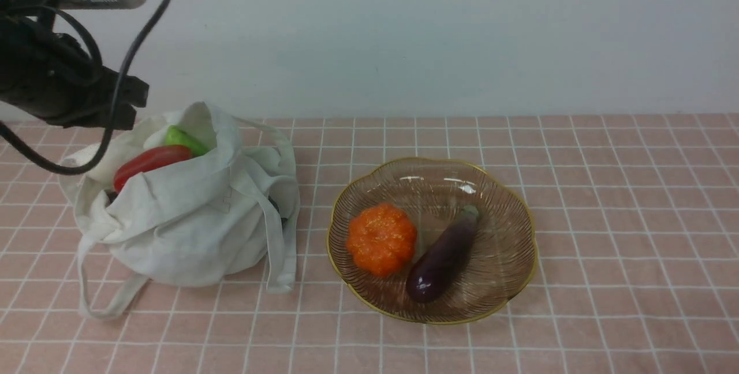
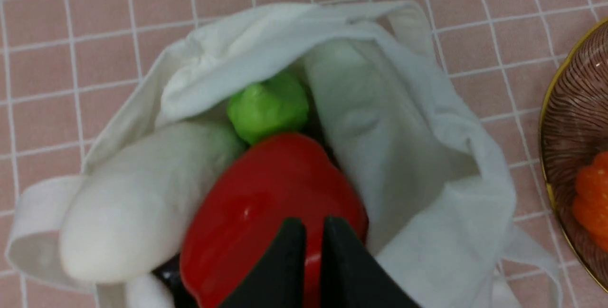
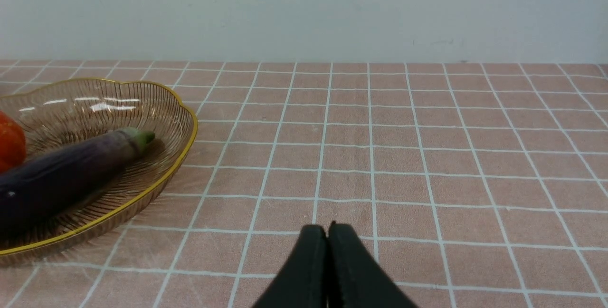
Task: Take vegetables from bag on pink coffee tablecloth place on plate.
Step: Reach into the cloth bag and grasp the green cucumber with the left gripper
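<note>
The off-white bag (image 1: 190, 218) lies open on the pink tablecloth (image 1: 606, 218) at the left. In it show a red pepper (image 1: 151, 161), a green vegetable (image 1: 185, 139) and a white radish (image 2: 142, 198). The left wrist view shows the pepper (image 2: 266, 203) and the green one (image 2: 268, 106) from above. My left gripper (image 2: 313, 225) hovers over the pepper, fingers together, holding nothing. The plate (image 1: 508, 281) stands right of the bag. My right gripper (image 3: 327, 227) is shut and empty, low over the cloth right of the plate (image 3: 183, 141).
On the plate lie an orange pumpkin (image 1: 381, 239) and a dark purple eggplant (image 1: 441, 261). The bag's strap handles (image 1: 277, 247) trail toward the plate. My left arm (image 1: 58, 91) with its cable hangs above the bag's back left. A pale wall stands behind.
</note>
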Tool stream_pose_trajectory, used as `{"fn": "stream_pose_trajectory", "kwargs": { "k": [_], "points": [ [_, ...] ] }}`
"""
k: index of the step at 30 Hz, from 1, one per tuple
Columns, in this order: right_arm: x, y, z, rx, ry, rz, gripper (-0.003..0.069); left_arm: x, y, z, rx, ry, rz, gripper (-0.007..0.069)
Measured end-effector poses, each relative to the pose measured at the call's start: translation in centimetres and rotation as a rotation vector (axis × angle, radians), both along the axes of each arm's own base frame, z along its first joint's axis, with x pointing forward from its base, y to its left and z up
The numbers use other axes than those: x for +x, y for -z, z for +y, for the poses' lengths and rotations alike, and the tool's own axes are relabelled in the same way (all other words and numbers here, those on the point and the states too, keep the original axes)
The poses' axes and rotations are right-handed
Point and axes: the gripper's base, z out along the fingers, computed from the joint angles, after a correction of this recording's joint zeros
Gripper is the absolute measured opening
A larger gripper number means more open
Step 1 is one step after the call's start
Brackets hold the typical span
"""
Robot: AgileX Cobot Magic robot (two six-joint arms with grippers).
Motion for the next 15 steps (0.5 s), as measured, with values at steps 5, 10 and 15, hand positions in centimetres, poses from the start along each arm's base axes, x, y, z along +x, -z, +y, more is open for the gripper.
{"fn": "stream_pose_trajectory", "kwargs": {
  "k": [5, 10, 15],
  "points": [
    [0.0, 0.0, 0.0, 0.000, 0.000, 0.000, -0.0015, 2.0, 2.3, -0.5, 0.012, 0.004, -0.006, 0.0179],
    [0.0, 0.0, 0.0, 0.000, 0.000, 0.000, -0.0015, 3.7, 5.0, -0.3, 0.019, -0.019, 0.004, 0.0379],
    [0.0, 0.0, 0.0, 0.000, 0.000, 0.000, -0.0015, 4.7, 6.6, -0.2, 0.022, -0.036, 0.003, 0.0470]
  ]
}}
